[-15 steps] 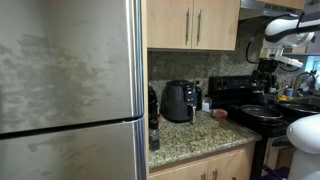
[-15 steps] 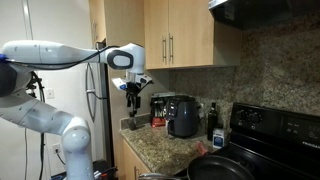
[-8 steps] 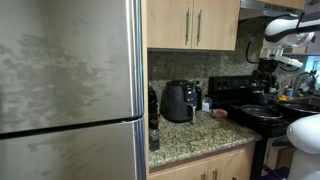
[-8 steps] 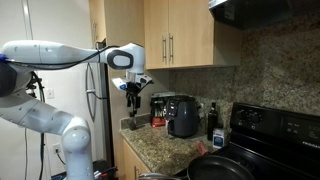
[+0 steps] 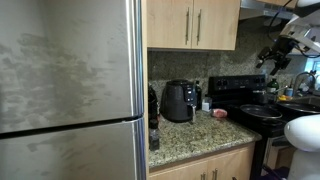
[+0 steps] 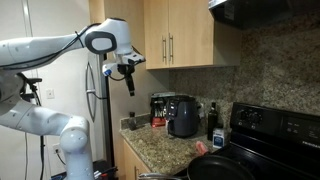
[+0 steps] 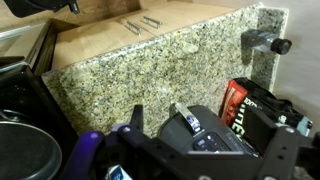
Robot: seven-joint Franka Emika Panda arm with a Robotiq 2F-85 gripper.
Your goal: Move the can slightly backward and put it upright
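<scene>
The gripper [image 7: 154, 112] hangs in the air well above the air fryer [image 5: 178, 101] and off to one side of it. Its two fingers are parted, with the air fryer's top in view between them, and it holds nothing. The can [image 5: 219, 115] sits on the countertop a little in front of the air fryer, toward the stove [image 5: 235, 92], touching neither. It is too small to tell whether it lies or stands. Wooden cabinets [image 5: 190, 22] hang above the air fryer.
</scene>
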